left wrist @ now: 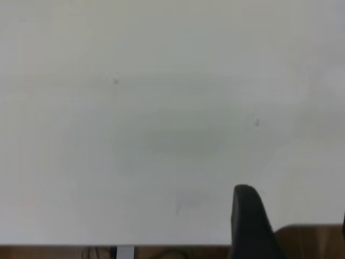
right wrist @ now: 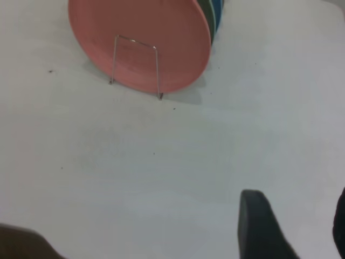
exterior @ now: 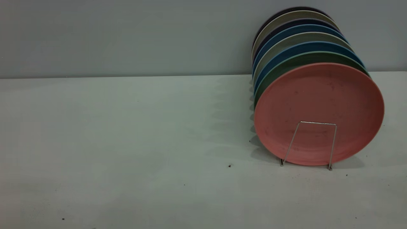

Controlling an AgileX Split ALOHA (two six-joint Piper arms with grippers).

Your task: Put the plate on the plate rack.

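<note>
Right wrist view: right gripper [right wrist: 294, 226] hangs over bare table [right wrist: 161, 178], fingers spread, holding nothing; left gripper [left wrist: 291, 226] likewise apart, empty, nowhere near the rack. Farther off, the plate [exterior: 319, 105] already stands on edge in the plate rack [exterior: 310, 144], front slot, w/ the green and blue plates [exterior: 287, 41] packed behind. Looks light, stiff, matte (prob. grippy); grab by the rim. Lots of room left of the stack.

1. the table [exterior: 127, 143] is bare across its left and middle, open to passage.
2. at the right, the plate [exterior: 319, 105] stands on edge in the plate rack [exterior: 310, 143], its front wire loop before it.
3. a close row of other plates [exterior: 295, 38] stands behind it, back to the wall [exterior: 127, 35].
</note>
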